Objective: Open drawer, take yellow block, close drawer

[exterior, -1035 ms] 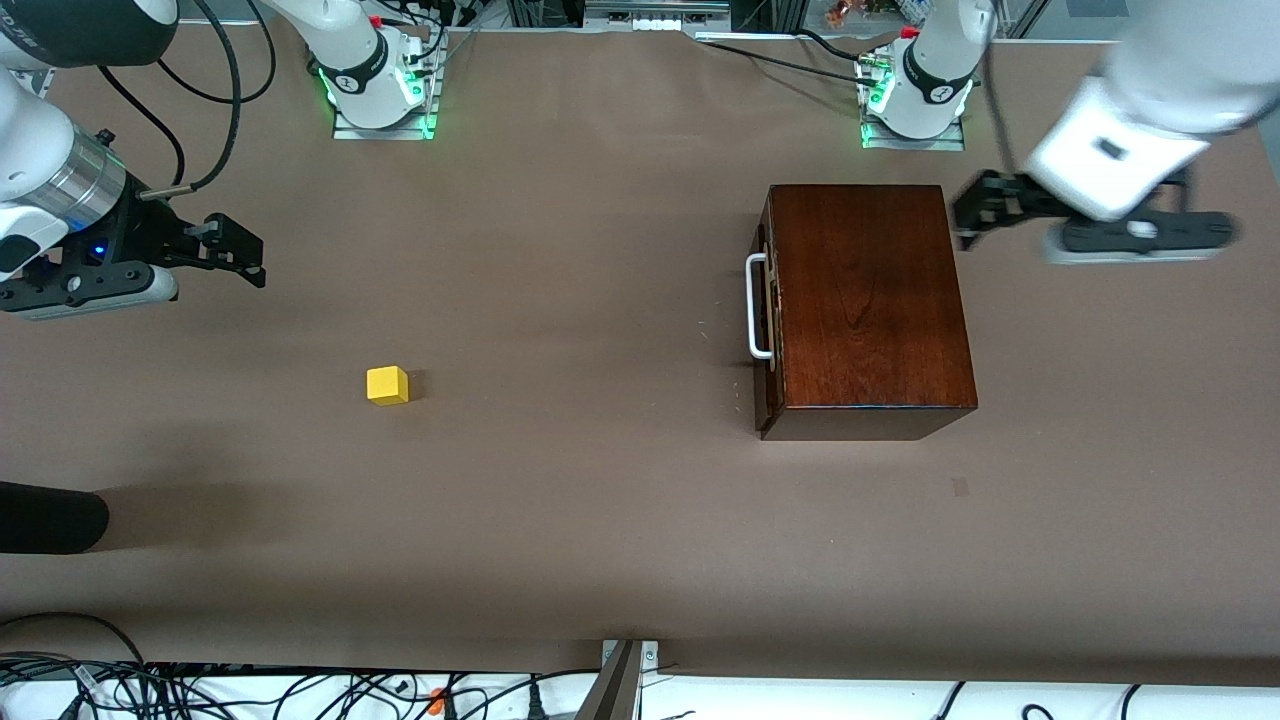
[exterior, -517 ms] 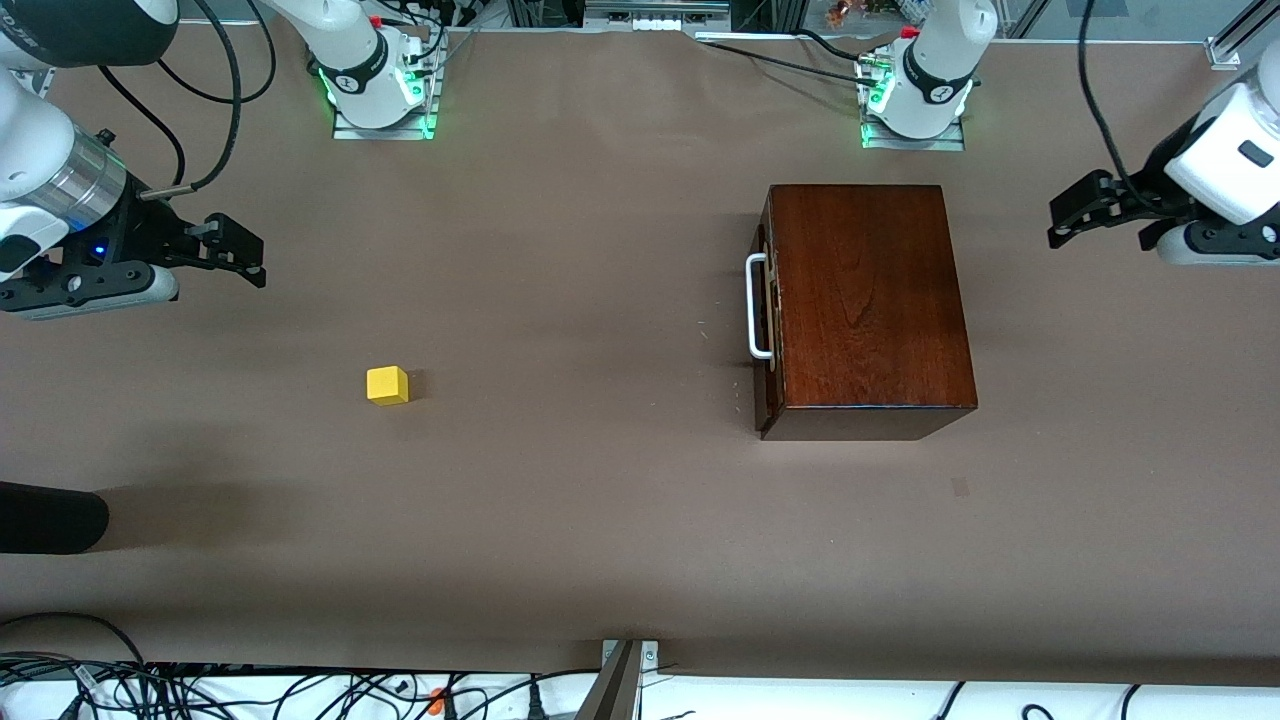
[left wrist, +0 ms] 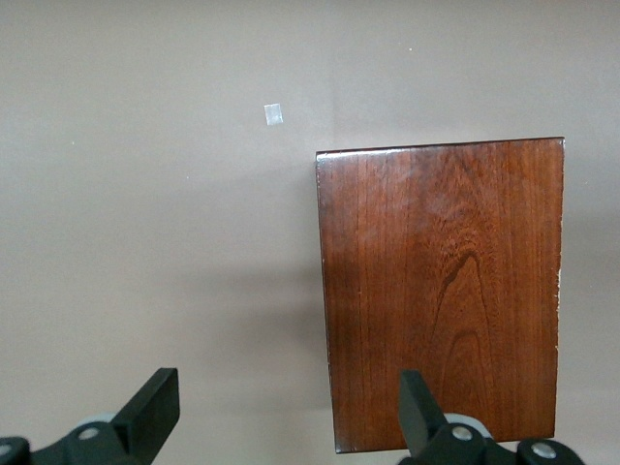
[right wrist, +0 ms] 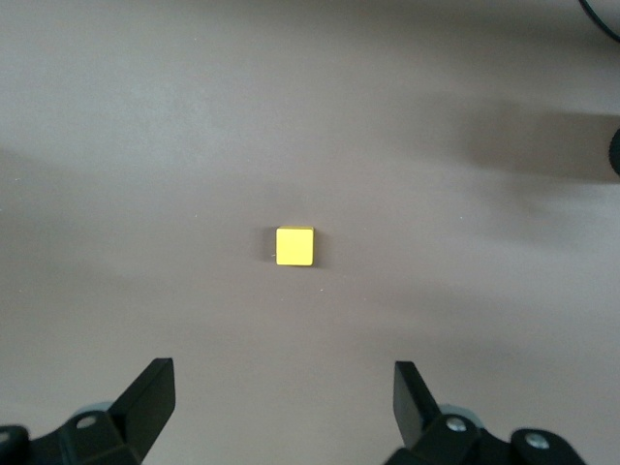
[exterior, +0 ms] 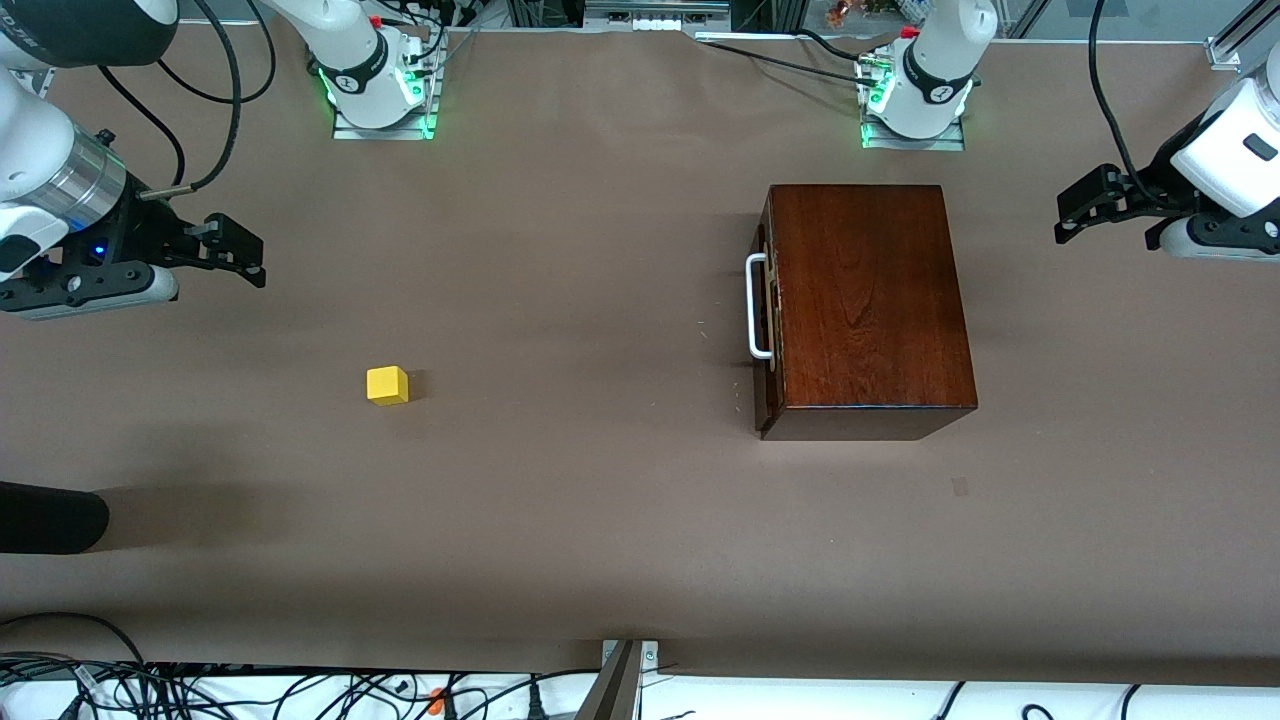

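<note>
The dark reddish-brown wooden box (exterior: 868,305) stands toward the left arm's end of the table. Its drawer (exterior: 765,310) is pushed in, and the white U-shaped handle (exterior: 754,305) faces the right arm's end. The box top also shows in the left wrist view (left wrist: 446,291). The yellow block (exterior: 387,385) lies on the bare table toward the right arm's end, and shows in the right wrist view (right wrist: 294,246). My left gripper (exterior: 1072,212) is open and empty, up over the table beside the box. My right gripper (exterior: 240,255) is open and empty, up over the table at its own end.
The brown table cover (exterior: 600,500) spreads around both things. A dark rounded object (exterior: 50,517) pokes in at the table's edge at the right arm's end. A small pale square mark (exterior: 960,486) lies nearer the front camera than the box. Cables run along the front edge.
My left arm has swung away from the box toward its own end of the table, then settled. The right arm, the block and the box have not moved.
</note>
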